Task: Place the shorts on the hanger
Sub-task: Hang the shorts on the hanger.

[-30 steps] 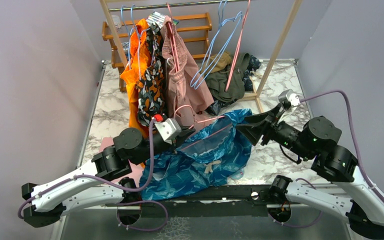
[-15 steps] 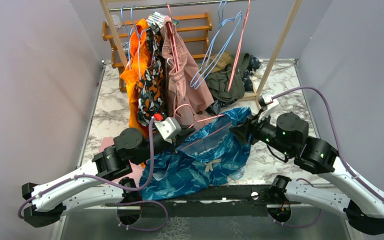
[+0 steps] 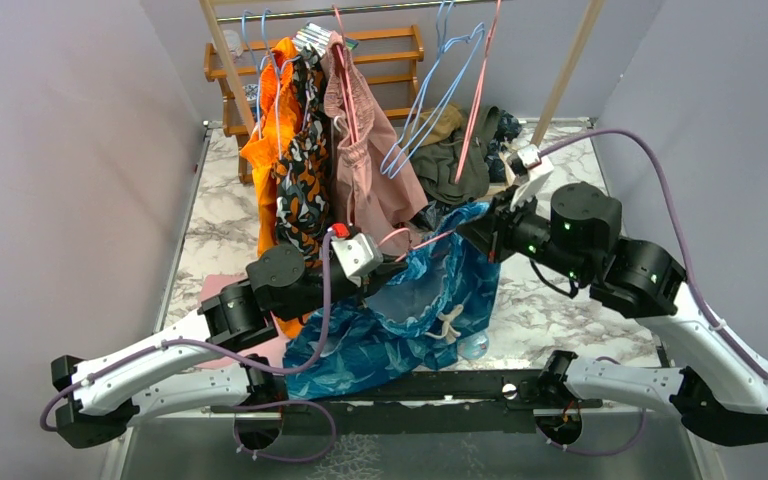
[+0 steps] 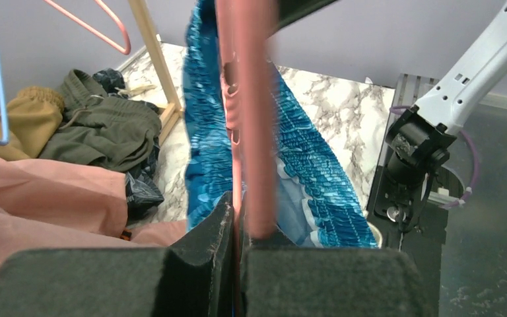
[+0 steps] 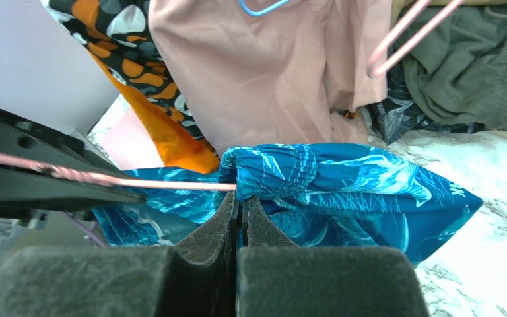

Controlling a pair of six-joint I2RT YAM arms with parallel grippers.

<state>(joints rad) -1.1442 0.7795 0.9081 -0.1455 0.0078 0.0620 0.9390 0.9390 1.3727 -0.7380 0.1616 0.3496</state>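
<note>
Our left gripper [image 4: 236, 208] clamped on the pink hanger [image 4: 254, 99], our right gripper [image 5: 241, 201] pinching the teal leaf-print shorts [image 3: 410, 310] by the waistband, garment draped between both arms, over the near middle of the marble table [image 3: 210, 215].

Marble table [image 3: 215, 215], olive clothes heap [image 3: 455, 160], shorts [image 3: 400, 340] draped

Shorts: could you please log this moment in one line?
left end effector: shut on hanger | right end effector: shut on shorts | task: unfinished

The teal leaf-print shorts [image 3: 430, 305] (waistband bunched) are lifted above the table's [image 3: 560, 300] near edge, entered by the thin pink hanger [image 5: 171, 184].
</note>
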